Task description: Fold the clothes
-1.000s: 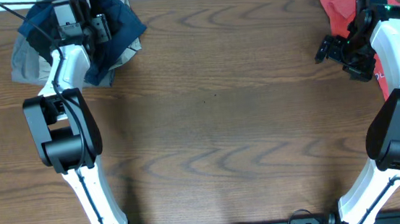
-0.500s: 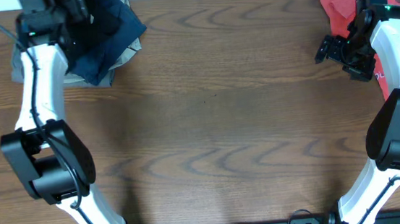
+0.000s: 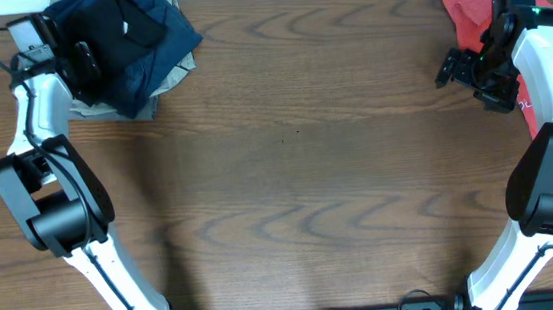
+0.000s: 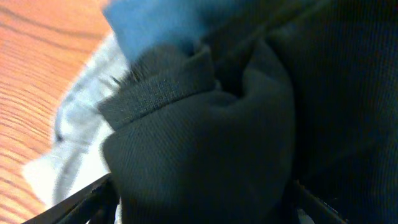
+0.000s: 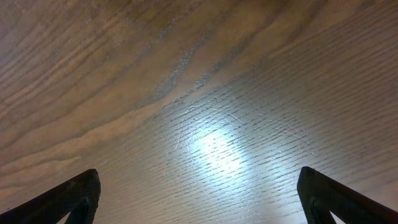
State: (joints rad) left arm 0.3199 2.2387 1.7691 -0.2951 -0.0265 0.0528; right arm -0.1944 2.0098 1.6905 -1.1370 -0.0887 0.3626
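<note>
The clothes, a black garment [image 3: 113, 31] with a small white mark, lie bunched on top of a pile at the table's far left corner. My left gripper [image 3: 83, 61] is at the pile's left edge. In the left wrist view its jaws stand wide and a thick roll of the black garment [image 4: 205, 130] bulges between the fingers [image 4: 93, 194]; the left gripper [image 4: 202, 208] is open around it. My right gripper [image 3: 455, 67] hangs open over bare wood at the far right, and nothing lies in the right gripper [image 5: 199, 205] in its wrist view.
Under the black garment lie a navy blue garment [image 3: 163, 60] and a pale khaki one [image 3: 117, 109]. A coral-red shirt [image 3: 473, 9] lies at the far right corner beneath the right arm. The wooden table [image 3: 298, 173] spreads between both arms.
The left arm has swung from above the pile out to its left edge, and its jaws have widened. The right arm has not moved.
</note>
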